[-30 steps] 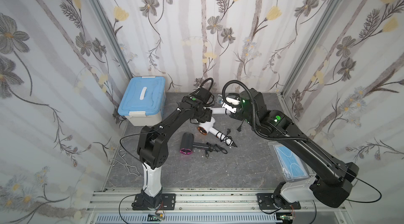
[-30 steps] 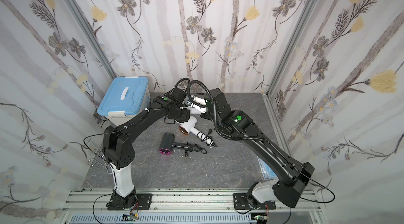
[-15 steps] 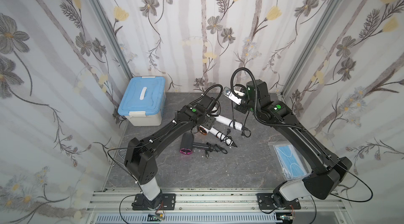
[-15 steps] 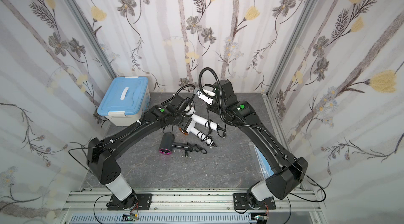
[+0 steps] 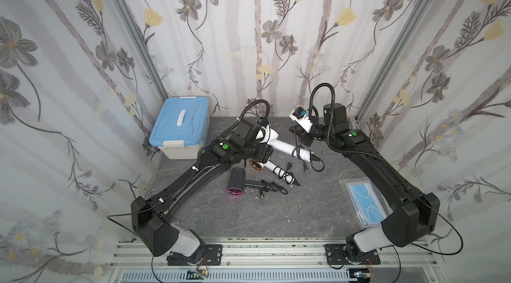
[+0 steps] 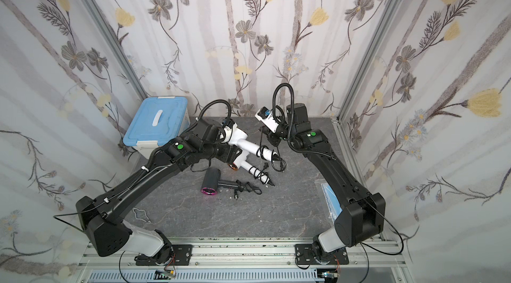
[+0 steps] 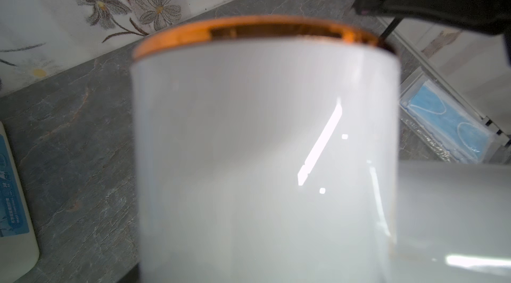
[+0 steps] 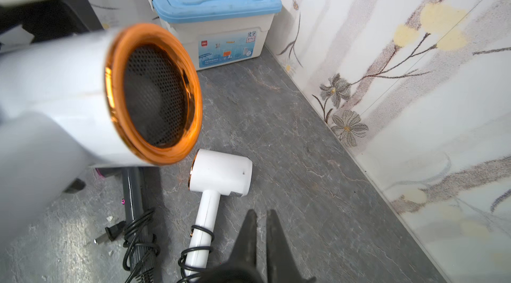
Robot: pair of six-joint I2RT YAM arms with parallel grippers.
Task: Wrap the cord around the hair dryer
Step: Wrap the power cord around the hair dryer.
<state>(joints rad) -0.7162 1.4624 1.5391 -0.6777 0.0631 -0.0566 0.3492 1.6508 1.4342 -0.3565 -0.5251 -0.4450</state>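
Dryer (image 5: 279, 145) is up off the table (image 5: 276, 212), its head clamped in my left pincer (image 5: 260, 149), its handle pointing toward the right arm. The cord (image 5: 297, 151) makes a few turns round the handle's end, then trails off in a loose loop. My right pincer (image 8: 261, 215) hangs near the back wall, jaws a crack apart with the cord between them. A second white dryer (image 8: 221, 173) and a grey dryer (image 5: 237, 182) lie on the table, cords wound.
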